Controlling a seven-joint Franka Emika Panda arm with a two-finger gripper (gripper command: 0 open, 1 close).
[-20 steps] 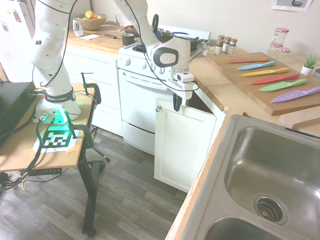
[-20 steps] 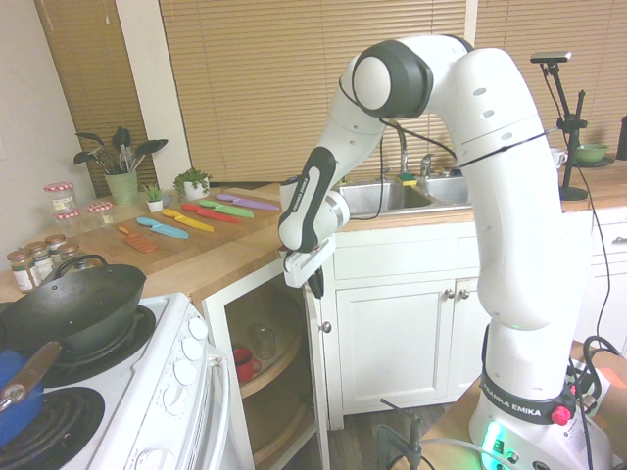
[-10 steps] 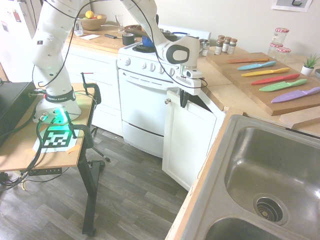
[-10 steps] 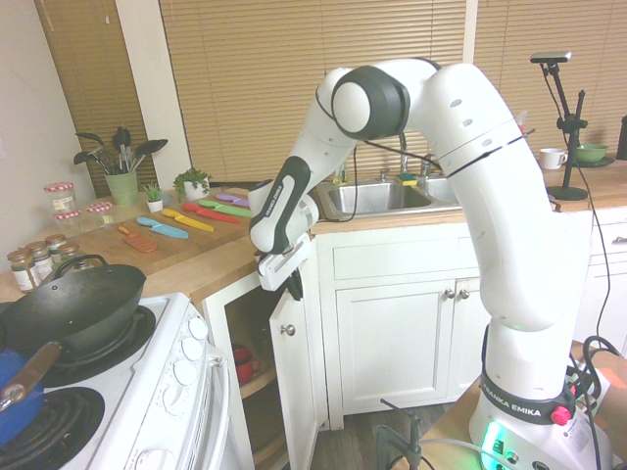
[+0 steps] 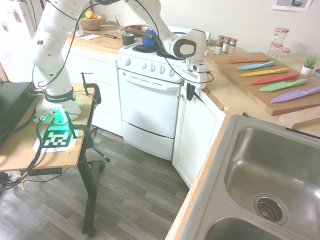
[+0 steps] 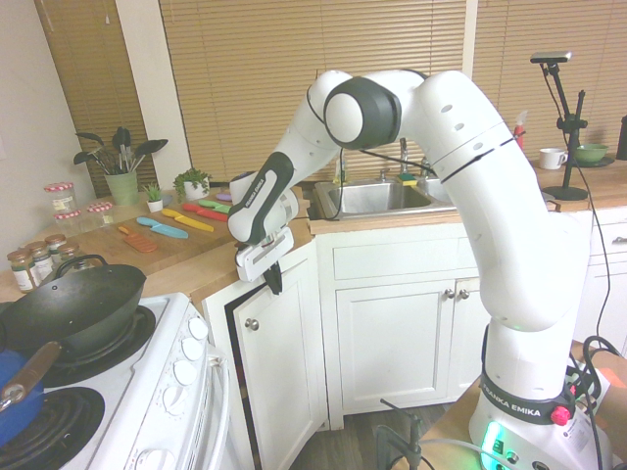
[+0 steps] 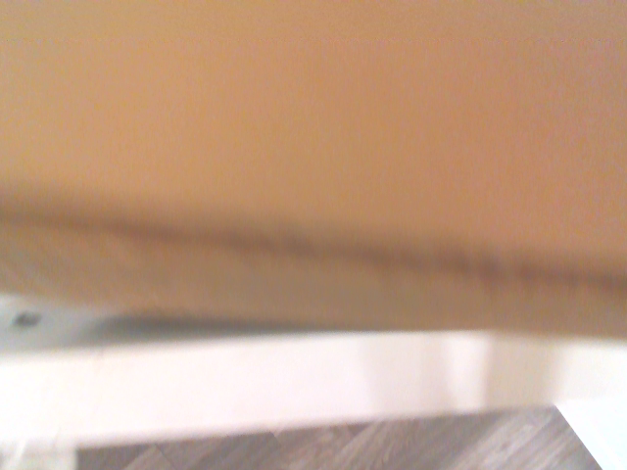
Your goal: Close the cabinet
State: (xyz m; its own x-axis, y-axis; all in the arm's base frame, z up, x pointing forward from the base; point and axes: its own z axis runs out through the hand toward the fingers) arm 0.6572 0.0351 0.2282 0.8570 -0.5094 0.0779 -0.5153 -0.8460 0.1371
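The cabinet's tall narrow white door stands almost flush under the wood countertop, between the oven and the sink corner. From the other side a thin dark gap still shows along the hinge-free edge of the door, with its round silver knob near the top corner. My gripper is shut with nothing in it, its dark fingertips against the door's upper front, just under the counter edge. It hangs above the knob in the second exterior view, gripper. The wrist view is a blur of wood countertop over the white door top.
The white oven stands right beside the door, with a black wok on top. Coloured knives lie on a cutting board on the counter, with spice jars behind. A steel sink fills the near corner. A wider white cabinet stands on the sink side of the door.
The door has swung from wide open to almost shut. My shut gripper moved with it, pushing in towards the counter edge; the shelves inside are no longer visible.
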